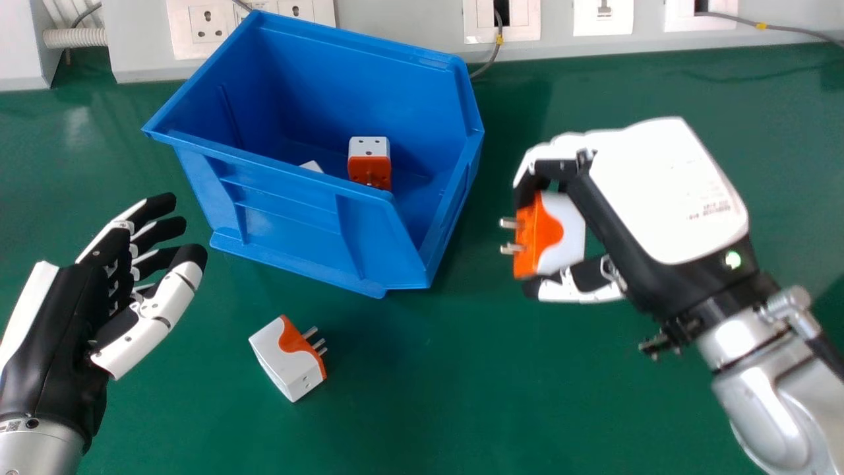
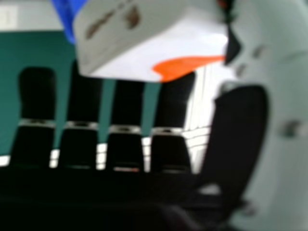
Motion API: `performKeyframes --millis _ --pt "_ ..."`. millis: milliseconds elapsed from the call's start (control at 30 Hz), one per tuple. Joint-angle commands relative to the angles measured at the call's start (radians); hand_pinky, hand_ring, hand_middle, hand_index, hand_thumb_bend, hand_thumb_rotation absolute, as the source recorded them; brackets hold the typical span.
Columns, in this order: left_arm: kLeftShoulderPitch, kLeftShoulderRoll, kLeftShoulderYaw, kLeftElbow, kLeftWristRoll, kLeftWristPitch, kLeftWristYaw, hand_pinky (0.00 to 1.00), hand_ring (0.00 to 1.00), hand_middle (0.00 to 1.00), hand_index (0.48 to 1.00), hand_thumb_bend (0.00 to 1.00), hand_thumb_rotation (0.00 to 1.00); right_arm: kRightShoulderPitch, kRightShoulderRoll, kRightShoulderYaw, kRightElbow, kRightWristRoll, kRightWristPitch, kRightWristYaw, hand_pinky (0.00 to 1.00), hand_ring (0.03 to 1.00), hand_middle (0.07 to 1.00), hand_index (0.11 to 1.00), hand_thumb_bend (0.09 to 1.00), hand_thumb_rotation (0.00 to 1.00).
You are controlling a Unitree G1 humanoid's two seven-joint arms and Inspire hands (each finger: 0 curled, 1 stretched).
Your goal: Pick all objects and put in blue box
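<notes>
Above the green tabletop, the right hand grips an orange-and-white plug adapter, prongs toward the blue box, which lies to its left, the likely direction of transfer; the left hand is open.

Three orange-and-white plug adapters are showing, alongside one partly hidden white item and one blue box.
</notes>
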Motion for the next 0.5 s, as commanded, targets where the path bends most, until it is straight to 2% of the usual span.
performKeyframes --millis 0,100,333,467 --pt "0.01 -0.004 0.003 -0.009 -0.009 -0.029 -0.002 0.73 0.82 0.87 0.873 0.32 0.44 -0.075 0.007 -0.004 0.021 -0.002 0.004 -0.039 0.35 0.427 0.527 0.48 0.497 0.0" --pt "0.016 -0.004 0.0 -0.011 -0.007 -0.035 0.0 0.73 0.82 0.87 0.873 0.32 0.44 -0.127 0.016 0.006 0.059 -0.002 0.013 -0.045 0.35 0.427 0.528 0.482 0.497 0.0" --pt "0.022 -0.001 -0.002 0.021 -0.005 -0.078 -0.003 0.74 0.83 0.87 0.876 0.32 0.44 -0.263 0.03 0.049 0.174 -0.025 0.031 -0.069 0.34 0.431 0.529 0.489 0.496 0.0" --pt "0.027 0.0 -0.002 0.025 -0.005 -0.089 -0.005 0.74 0.83 0.87 0.876 0.32 0.44 -0.341 0.031 0.076 0.263 -0.02 0.015 -0.106 0.34 0.431 0.529 0.49 0.496 0.0"
